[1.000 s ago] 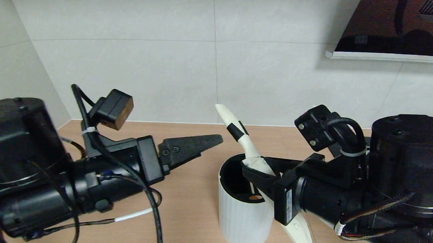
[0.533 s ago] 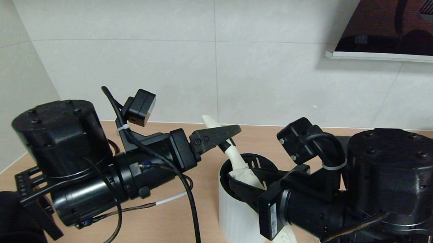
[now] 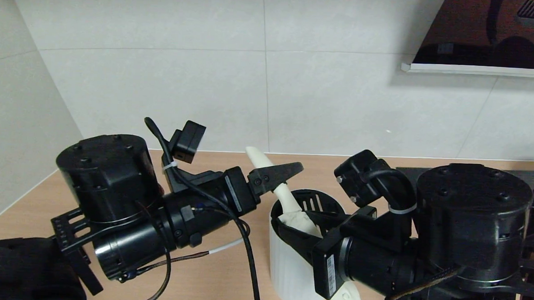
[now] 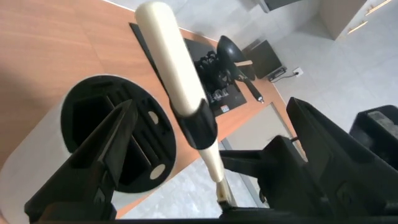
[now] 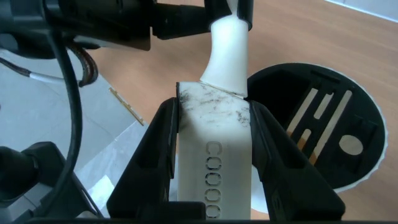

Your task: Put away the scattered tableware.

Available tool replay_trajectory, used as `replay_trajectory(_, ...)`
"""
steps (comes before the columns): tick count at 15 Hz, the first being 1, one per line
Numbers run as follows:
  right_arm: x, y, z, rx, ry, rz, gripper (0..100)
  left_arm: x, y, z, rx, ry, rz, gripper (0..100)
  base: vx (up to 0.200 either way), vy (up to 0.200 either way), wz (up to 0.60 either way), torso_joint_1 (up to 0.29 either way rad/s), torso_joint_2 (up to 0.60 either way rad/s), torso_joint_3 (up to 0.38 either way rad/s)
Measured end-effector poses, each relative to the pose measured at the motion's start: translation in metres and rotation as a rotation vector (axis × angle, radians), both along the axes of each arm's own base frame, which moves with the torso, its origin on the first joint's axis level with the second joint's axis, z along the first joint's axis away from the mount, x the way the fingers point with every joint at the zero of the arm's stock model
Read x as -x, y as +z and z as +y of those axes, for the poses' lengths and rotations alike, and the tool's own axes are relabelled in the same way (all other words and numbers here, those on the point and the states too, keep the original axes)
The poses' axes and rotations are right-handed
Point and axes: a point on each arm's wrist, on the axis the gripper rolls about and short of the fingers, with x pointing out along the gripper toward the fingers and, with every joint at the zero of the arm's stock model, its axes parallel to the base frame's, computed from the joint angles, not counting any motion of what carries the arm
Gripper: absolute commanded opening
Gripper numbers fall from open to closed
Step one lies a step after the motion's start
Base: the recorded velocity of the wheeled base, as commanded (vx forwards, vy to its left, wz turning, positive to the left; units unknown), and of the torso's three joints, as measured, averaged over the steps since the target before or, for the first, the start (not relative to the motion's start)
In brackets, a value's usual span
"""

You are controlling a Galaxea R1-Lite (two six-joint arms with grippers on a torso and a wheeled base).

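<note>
A white spatula [image 3: 258, 158] slants over a white ribbed holder [image 3: 284, 263]. The right gripper [image 5: 214, 124] has its jaws clenched on the wide part. The left gripper [image 4: 208, 118] has its jaws released either side of the handle. It is probably light, stiff, slippery plastic, best held at the black band.

The cream utensil [image 5: 225, 56] looks like smooth, satin plastic, with a black band [image 4: 194, 121] round its handle and grey scuffing on the flat part gripped by the right claw [image 5: 214, 124]. That claw is matt black plastic, like the left claw [image 4: 208, 118]. The holder [image 3: 286, 268] is ribbed, matt white plastic with a black plastic insert. The table [image 3: 207, 282] is smooth wood-grain laminate, the wall tiles [image 3: 162, 73] are matt and the range hood [image 3: 488, 38] is glossy.
</note>
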Motion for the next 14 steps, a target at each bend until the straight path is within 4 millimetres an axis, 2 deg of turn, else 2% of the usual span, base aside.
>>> replay_trajectory(4, 0.0001, -0.0016, -0.0002, 0.007, -0.001, 0.002, 0, -0.0012, -0.0032, -0.001, -0.008, 0.001, 0.009, 100, 0.0, 0.0, 0.0, 0.0, 0.0, 0.0)
replay_trajectory(5, 0.0001, -0.0026, -0.0002, 0.01, 0.0, 0.003, 0, -0.0016, -0.004, -0.0013, -0.01, 0.002, 0.01, 0, 0.0, 0.0, 0.0, 0.0, 0.0, 0.0)
replay_trajectory(14, 0.0002, -0.0041, -0.0011, 0.018, -0.003, 0.004, 0, -0.006, -0.009, -0.0039, -0.024, 0.035, 0.018, 0, 0.0, 0.0, 0.0, 0.0, 0.0, 0.0)
